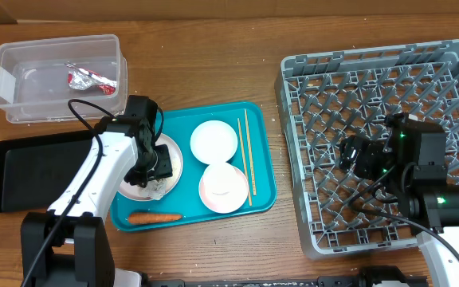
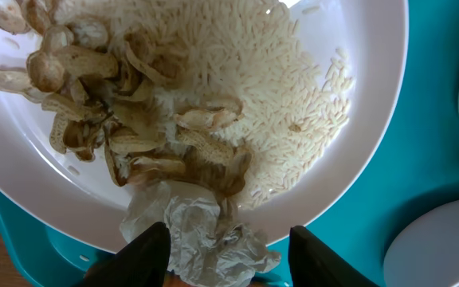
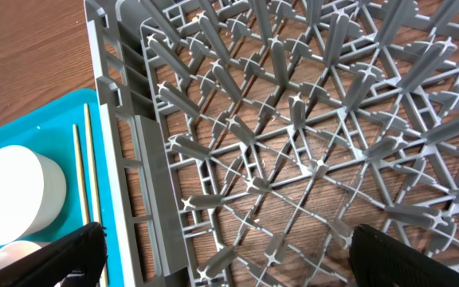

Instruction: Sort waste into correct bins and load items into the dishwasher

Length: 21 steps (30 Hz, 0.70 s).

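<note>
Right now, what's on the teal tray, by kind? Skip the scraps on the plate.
Plate: 1
Bowls: 2
Chopsticks: 2
Carrot: 1
Total: 6

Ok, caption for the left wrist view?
Left tool straddles a crumpled scrap at the rim of a plate of rice and shells, on a tray.
</note>
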Tool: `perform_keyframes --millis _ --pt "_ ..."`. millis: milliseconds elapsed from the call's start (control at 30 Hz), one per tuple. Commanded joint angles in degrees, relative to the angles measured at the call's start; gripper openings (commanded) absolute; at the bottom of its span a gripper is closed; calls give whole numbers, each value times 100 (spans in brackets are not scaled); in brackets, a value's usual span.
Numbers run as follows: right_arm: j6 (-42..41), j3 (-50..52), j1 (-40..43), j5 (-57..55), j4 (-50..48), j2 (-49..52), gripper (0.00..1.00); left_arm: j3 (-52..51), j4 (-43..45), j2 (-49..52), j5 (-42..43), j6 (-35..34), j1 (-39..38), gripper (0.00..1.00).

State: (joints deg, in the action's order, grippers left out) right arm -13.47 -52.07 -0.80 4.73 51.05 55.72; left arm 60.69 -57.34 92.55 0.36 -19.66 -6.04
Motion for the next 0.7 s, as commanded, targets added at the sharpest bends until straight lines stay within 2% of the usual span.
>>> perform_keyframes --millis 0,567,667 --pt "-31 -146 -22 48 -13 -35 100 -131 33 48 -76 131 -76 50" --pt "-31 -146 -22 48 -11 -35 100 -212 127 398 -201 297 -299 45" --pt "-31 -146 -22 48 -11 -35 100 -212 120 398 -227 297 -299 41"
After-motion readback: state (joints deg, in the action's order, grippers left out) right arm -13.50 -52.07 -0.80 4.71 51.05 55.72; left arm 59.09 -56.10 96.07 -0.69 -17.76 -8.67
